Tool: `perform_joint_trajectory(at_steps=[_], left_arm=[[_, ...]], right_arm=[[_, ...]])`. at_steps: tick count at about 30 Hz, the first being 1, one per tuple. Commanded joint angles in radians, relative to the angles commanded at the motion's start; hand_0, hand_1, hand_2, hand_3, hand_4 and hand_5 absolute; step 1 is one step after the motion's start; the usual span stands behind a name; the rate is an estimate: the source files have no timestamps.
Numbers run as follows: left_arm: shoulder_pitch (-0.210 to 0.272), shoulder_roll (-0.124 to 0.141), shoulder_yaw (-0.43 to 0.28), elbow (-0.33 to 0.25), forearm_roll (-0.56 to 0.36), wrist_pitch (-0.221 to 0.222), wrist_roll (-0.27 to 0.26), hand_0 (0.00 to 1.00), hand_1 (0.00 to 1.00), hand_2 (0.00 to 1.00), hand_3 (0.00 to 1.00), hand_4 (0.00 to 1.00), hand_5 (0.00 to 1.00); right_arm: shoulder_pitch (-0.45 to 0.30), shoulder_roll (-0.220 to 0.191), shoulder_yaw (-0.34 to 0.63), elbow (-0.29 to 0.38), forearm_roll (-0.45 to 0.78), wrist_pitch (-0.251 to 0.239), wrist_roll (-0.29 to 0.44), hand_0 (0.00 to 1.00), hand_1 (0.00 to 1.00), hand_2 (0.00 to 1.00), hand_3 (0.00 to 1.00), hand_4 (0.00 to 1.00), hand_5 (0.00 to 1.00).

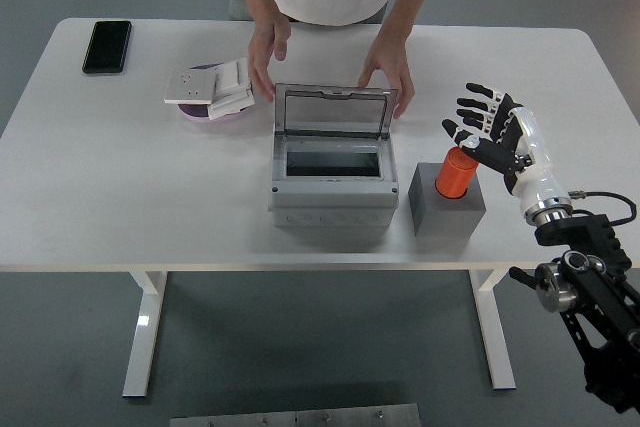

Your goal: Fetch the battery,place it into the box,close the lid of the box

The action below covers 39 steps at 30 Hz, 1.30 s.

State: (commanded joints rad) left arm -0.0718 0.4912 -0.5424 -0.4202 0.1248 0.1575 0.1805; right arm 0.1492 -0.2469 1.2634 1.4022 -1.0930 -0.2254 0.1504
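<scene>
Reaching hand: right hand (487,135) came in from 4 o'clock, fingers (470,103) spread and holding nothing — poised just beside the battery's top, at its 2 o'clock; contact could not be judged.
Battery: orange battery (457,173) stood upright in a grey block (446,213), at 3 o'clock of the box, just beside it.
Box: grey box (331,179) sat mid-table, well open and dark inside.
Lid: clear lid (332,114) stood raised on the far edge — upright, not shut.
Person: at 12 o'clock, one hand (265,45) above the table's far part, the other hand (388,61) near the lid's far right corner.
Elsewhere: black phone (107,46) at 10 o'clock; white items on a pink dish (212,114) at 11 o'clock of the box.
Surface: white table (120,197).
</scene>
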Motion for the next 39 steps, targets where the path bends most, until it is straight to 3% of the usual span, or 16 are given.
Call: perform_joint_trajectory(at_steps=[10, 26, 39], left_arm=[[-0.002, -0.004, 0.003, 0.000, 0.005, -0.004, -0.001, 0.615, 0.728, 0.564, 0.580, 0.433, 0.002], [0.002, -0.015, 0.019, 0.002, -0.003, -0.013, -0.010, 0.615, 0.729, 0.562, 0.579, 0.433, 0.002], [0.003, -0.016, 0.013, 0.001, 0.009, -0.015, -0.005, 0.616, 0.729, 0.562, 0.578, 0.435, 0.002]], right_arm=[[-0.008, 0.012, -0.011, -0.032, 0.000, -0.036, 0.039, 0.772, 0.674, 0.656, 0.739, 0.887, 0.100], [0.002, 0.053, -0.093, -0.106, -0.025, -0.234, 0.211, 0.727, 0.666, 0.642, 0.734, 0.895, 0.113], [-0.009, 0.090, -0.134, -0.163, 0.022, -0.247, 0.269, 0.682, 0.629, 0.601, 0.702, 0.890, 0.128]])
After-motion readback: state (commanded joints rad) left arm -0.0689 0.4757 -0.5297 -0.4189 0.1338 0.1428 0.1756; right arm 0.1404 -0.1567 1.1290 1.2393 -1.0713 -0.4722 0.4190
